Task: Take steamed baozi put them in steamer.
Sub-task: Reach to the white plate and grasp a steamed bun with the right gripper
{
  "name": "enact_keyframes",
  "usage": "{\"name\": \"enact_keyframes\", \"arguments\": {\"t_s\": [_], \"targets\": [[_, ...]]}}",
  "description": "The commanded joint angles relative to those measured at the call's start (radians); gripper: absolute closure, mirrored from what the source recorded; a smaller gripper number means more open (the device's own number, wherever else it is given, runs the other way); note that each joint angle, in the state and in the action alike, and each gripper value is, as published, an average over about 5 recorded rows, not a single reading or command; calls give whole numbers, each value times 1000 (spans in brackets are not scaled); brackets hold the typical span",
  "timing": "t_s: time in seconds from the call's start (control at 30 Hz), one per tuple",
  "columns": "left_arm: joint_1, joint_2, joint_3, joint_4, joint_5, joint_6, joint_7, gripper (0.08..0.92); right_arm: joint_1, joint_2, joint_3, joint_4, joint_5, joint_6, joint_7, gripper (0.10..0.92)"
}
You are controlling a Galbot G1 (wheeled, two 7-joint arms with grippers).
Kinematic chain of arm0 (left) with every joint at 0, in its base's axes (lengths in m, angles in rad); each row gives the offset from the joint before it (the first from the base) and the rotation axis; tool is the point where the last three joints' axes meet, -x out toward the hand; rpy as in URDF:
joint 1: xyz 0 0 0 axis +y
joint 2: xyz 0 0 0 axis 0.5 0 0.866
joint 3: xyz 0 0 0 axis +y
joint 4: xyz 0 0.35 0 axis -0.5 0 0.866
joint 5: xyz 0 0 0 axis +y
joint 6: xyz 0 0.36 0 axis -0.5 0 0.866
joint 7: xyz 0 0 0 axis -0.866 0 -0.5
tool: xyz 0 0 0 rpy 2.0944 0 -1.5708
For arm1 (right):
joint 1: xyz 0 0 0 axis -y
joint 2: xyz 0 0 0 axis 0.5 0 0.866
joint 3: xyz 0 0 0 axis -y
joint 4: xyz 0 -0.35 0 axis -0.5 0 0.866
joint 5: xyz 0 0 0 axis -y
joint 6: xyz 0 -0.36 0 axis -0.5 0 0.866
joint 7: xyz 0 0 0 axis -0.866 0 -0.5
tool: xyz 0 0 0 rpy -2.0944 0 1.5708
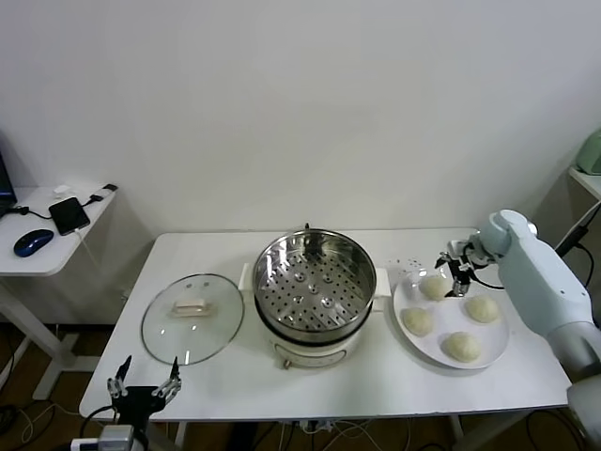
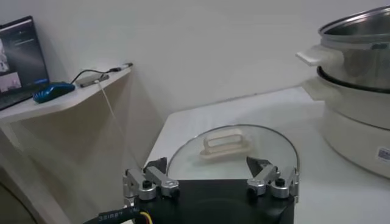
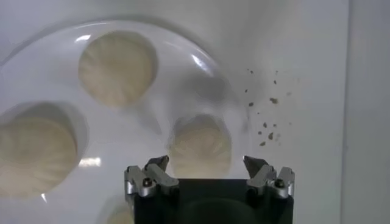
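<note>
We see four steamed baozi on a flat white plate (image 1: pixel 496 349) at the right side of the white tabletop (image 1: pixel 225 376). The near-left bun lies nearest the steamer; the far-right bun (image 1: pixel 482 308), the far-left bun and the near-right bun (image 1: pixel 461 346) sit apart from one another around the plate. Each is a low round dome resting on its flat base, so we can name no long axis and no pointing direction for any of them.

The steamer (image 1: pixel 315 282) stands upright at the middle of the tabletop, its mouth facing up. Inside it we see only the perforated tray (image 1: pixel 315 299); no bun lies in it. Its glass lid (image 1: pixel 192 317) lies flat on the tabletop to the steamer's left, handle upward.

The right end effector (image 1: pixel 457 274) hovers over the far edge of the plate, just above the far-left bun. In the right wrist view its fingers (image 3: pixel 157 172) stand wide apart, with that bun (image 3: pixel 200 146) between them and below; they grip nothing, and we cannot tell whether they touch it.

The left end effector (image 1: pixel 144 387) waits raised at the near-left corner of the tabletop, beside the lid, fingers spread wide and empty. A side desk (image 1: pixel 47 240) with a mouse (image 1: pixel 33 242) stands at the far left.
</note>
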Motion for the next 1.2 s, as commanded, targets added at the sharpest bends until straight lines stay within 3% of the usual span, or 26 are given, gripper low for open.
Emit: {"name": "enact_keyframes", "arguments": {"t_s": [0.03,0.73,1.0,1.2], "targets": [[4,-26,0,2,0,-1,-1,177,9,37,13,-82,-43,16,34,203],[4,-29,5,6,3,-1,-3,177,13,48,27,-121,-44,9,67,204],[4,-31,5,7,5,-3,-4,177,11,41,33,-110,-41,8,56,355],[-1,-31,9,10,6,-2,-5,177,6,0,18,-3,23,-19,10,388]]}}
